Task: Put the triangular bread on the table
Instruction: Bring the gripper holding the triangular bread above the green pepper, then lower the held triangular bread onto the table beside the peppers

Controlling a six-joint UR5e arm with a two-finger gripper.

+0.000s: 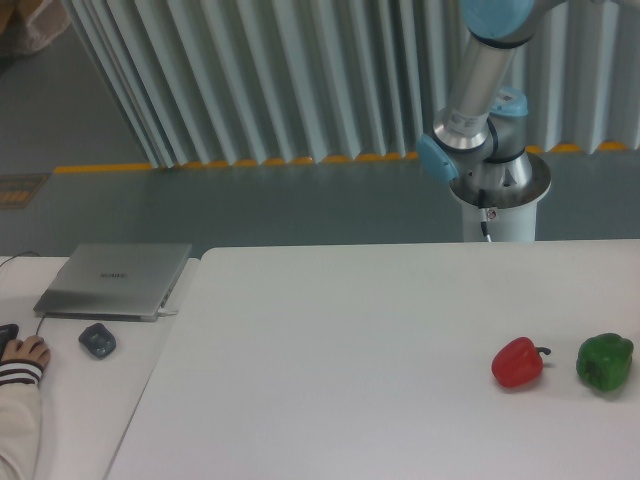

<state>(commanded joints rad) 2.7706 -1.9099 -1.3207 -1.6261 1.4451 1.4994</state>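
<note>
The triangular bread is out of view. The white table [340, 360] fills the lower part of the camera view. Only the lower links of my arm [478, 90] show, rising from the white base [497, 205] behind the table's far right edge and leaving the frame at the top. My gripper is out of the frame.
A red bell pepper [518, 363] and a green bell pepper [604, 362] lie on the table's right side. On the pale desk to the left are a closed grey laptop [115, 279], a dark mouse [97, 340] and a person's hand [22, 352].
</note>
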